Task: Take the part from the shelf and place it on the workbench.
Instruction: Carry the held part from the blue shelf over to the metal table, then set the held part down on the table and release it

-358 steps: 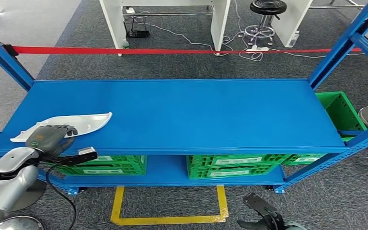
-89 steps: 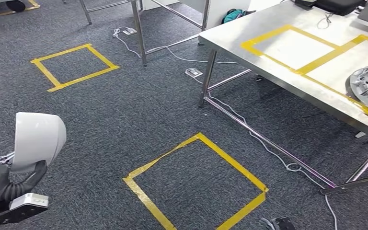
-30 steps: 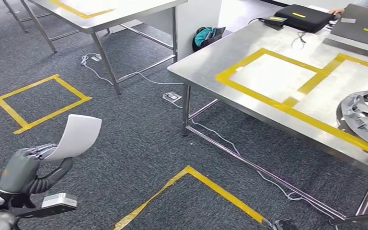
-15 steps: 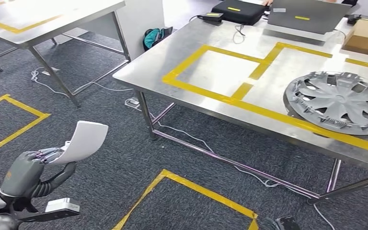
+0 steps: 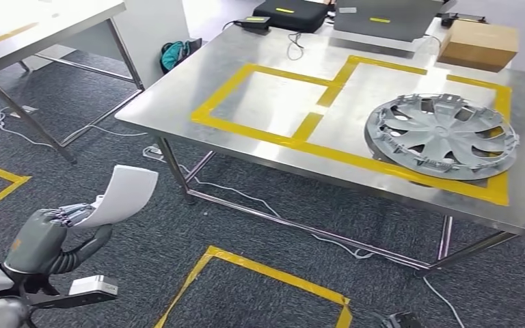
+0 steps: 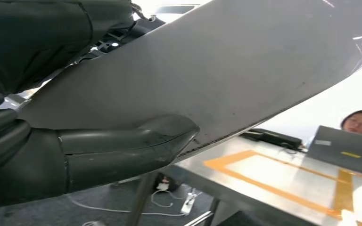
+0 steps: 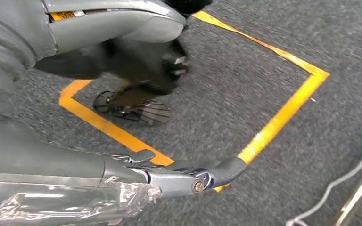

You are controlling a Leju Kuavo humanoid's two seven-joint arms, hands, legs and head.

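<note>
- Camera and body have swung round since the earlier head frames: the steel bench (image 5: 178, 102) with its yellow tape frames now sits nearer and more squarely ahead, and the whole scene has shifted, so this is the robot's turn and not things moving
- Left hand (image 5: 44, 239) keeps the same hold on the white curved plastic part (image 5: 124, 195), thumb under it and fingers over its lower edge, the part standing up above the hand as it did half a second ago
- Part is off the shelf and carried low at the robot's left, over the carpet and well apart from the bench, so the pick looks done and the placing is left
- Silver wheel cover (image 5: 441, 133) lies in the right tape frame; the left frame looks free
- Right hand (image 7: 188, 176) hangs over the floor, its fingers apart and holding nothing as far as shows
- Remaining, as I judge it: close the gap to the bench, lift the part over its edge and set it down
</note>
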